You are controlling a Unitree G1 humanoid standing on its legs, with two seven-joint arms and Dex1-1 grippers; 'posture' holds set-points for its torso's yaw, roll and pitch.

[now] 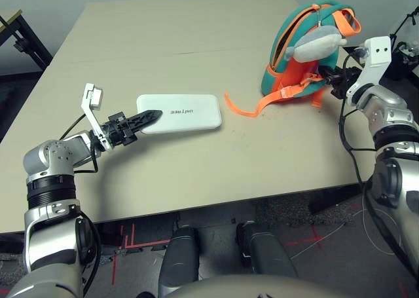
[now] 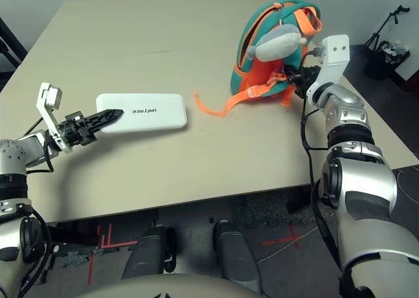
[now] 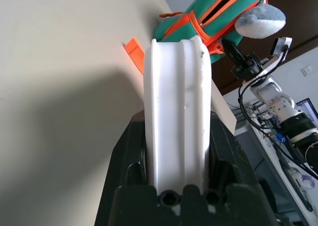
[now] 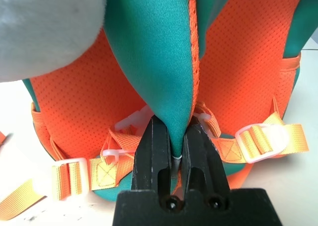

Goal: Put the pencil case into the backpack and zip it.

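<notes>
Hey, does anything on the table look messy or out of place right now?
Mostly tidy. One loose orange strap trails from the backpack across the table toward the pencil case, which my left gripper holds up. Nothing looks spilled or damaged.

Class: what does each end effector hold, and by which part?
Left end effector: pencil case, by its near end. Right end effector: backpack, pinching a teal strap.

a plain beige table (image 1: 196,160), a seam line running across its far half. a white case (image 1: 180,112) is held above the table near the left side, dark lettering on its face. a backpack (image 1: 308,49) stands upright toward the far right corner, one orange strap (image 1: 245,108) trailing loose on the tabletop toward the case.
</notes>
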